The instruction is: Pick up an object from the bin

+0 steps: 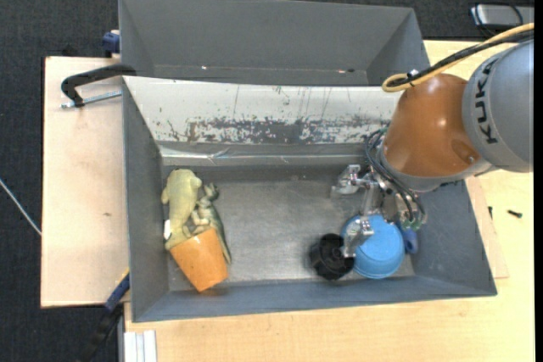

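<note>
The arm (509,110) rises closest to the lens at the right, its grey link ending in an orange cover (428,136) that hangs over the right end of the bin (140,208). Below the cover the gripper (355,205) points down toward the floor in the right half. It is open: its two metal fingers (346,181) stand apart, one toward the back wall and the other toward the front, with bare floor between them. The front finger sits at the left rim of a blue cup (382,250), which lies in the front right corner. Whether it touches that rim cannot be told. The wrist hides the cup's back edge. Just to the cup's left, against its side, lies a small black lump (329,257), near the front wall. These two are the things nearest the gripper, and neither is between the fingers. Well apart, along the left wall, lies a pale yellow-green toy (187,201) shaped like an animal. Its front end rests against an orange cup (201,260) in the front left corner. The middle of the floor between the two pairs is bare metal, and the back wall is scuffed with dark marks.
</note>
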